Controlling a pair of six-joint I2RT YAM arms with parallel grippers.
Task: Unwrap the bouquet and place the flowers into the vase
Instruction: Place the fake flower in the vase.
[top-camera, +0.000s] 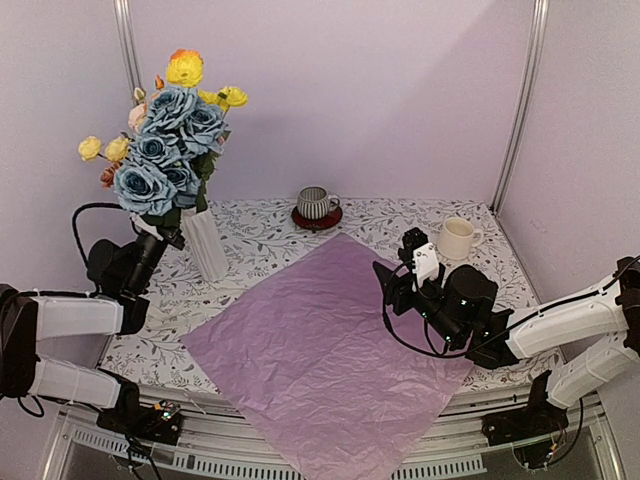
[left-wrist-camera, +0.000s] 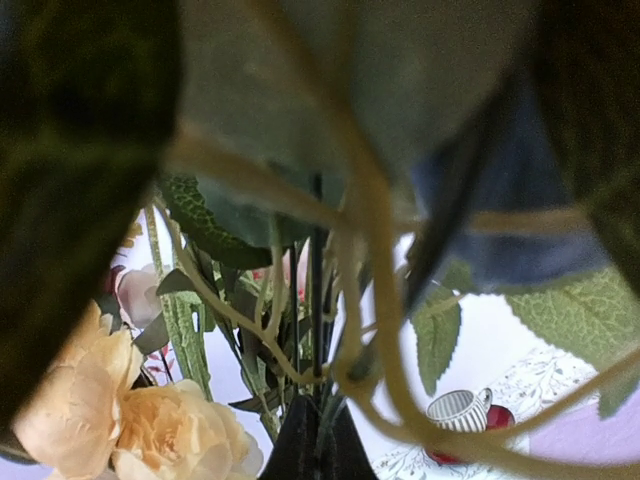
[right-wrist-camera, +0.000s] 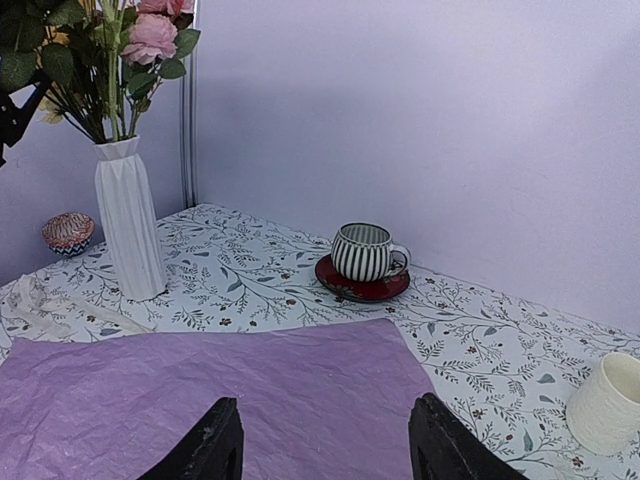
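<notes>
The flowers (top-camera: 165, 150), dusty-blue roses with yellow, orange and cream blooms, stand over the white ribbed vase (top-camera: 208, 250) at the back left. In the right wrist view the stems of the flowers (right-wrist-camera: 150, 35) run down into the mouth of the vase (right-wrist-camera: 130, 225). My left gripper (top-camera: 168, 232) is shut on the stems just above the rim; in its own view the gripper (left-wrist-camera: 318, 440) has stems rising from between closed fingers, beside a cream bloom (left-wrist-camera: 130, 420). The unwrapped pink-lilac paper (top-camera: 320, 350) lies flat. My right gripper (top-camera: 388, 290) hovers open and holding nothing over the paper (right-wrist-camera: 200, 400).
A grey striped mug on a red saucer (top-camera: 317, 203) stands at the back centre, a cream mug (top-camera: 457, 238) at the back right. A small patterned ball (right-wrist-camera: 68, 232) and pale ribbon (right-wrist-camera: 40, 305) lie left of the vase. Walls close the back and sides.
</notes>
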